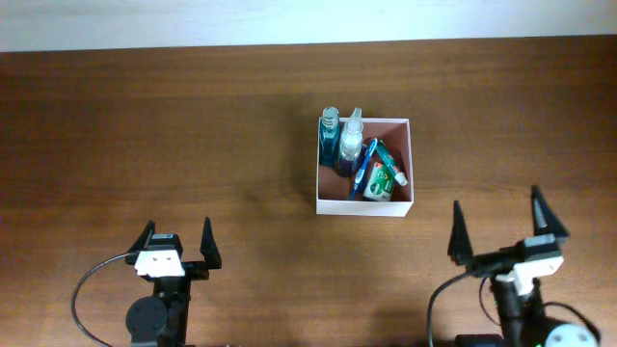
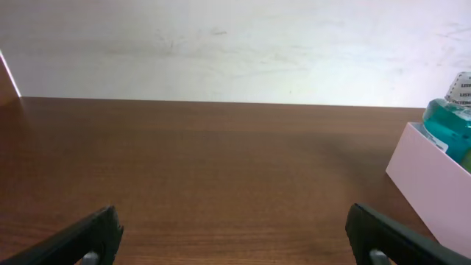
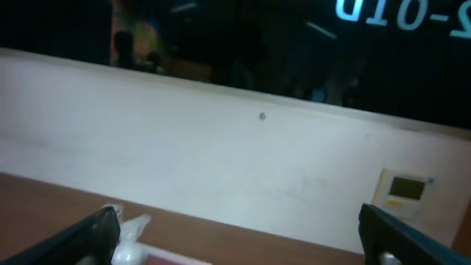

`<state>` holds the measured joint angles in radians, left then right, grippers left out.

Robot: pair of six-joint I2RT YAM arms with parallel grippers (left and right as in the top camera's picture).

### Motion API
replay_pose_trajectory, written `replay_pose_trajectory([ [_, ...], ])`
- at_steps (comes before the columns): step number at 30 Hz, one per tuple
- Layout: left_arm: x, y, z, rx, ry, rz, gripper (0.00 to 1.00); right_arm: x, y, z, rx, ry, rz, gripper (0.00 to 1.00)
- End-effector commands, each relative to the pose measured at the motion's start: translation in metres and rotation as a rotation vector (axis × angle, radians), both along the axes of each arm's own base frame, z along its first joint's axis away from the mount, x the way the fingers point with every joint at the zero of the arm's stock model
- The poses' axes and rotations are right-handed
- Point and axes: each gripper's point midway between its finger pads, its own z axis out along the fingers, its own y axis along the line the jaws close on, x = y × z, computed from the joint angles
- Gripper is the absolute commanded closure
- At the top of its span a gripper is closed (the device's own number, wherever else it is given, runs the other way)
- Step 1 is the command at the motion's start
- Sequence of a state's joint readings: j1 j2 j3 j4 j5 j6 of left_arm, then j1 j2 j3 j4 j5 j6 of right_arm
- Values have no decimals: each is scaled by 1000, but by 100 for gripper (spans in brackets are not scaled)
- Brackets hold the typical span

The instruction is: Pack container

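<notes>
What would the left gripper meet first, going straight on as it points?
Probably nothing: ahead of the left gripper lies bare table up to the wall; the container sits off to its right.

We see the tabletop [image 1: 193, 145] evenly and softly lit, shadows faint; the right wrist view is dim and blurred (its upper half nearly black).

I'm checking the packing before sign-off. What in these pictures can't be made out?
- Overhead: print on the green-and-white box is too small to read; the container floor is partly hidden under its contents.
- Left wrist: the right edge cuts off the container, showing one wall and the blue bottle top.
- Right wrist: the bottom edge cuts off nearly all of the container; only a blurred white spray top shows.
</notes>
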<state>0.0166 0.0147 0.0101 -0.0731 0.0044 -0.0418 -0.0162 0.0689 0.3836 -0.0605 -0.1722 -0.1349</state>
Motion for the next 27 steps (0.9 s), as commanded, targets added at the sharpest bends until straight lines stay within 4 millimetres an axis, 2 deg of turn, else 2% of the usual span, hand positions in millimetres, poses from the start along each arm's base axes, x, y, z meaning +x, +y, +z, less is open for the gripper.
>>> replay_pose_trajectory([
  [1,-1,-2,0,18,0,-13,0,1,0,-18,5,-9,-4,1],
  [8,-1,-2,0,18,0,-13,1,14,3,-46,14,10,2,1],
  [23,-1,-2,0,18,0,-13,1,38,-2,-132,15,178,-38,1],
  [27,-1,-2,0,18,0,-13,1,38,-3,-147,10,239,-40,1],
])
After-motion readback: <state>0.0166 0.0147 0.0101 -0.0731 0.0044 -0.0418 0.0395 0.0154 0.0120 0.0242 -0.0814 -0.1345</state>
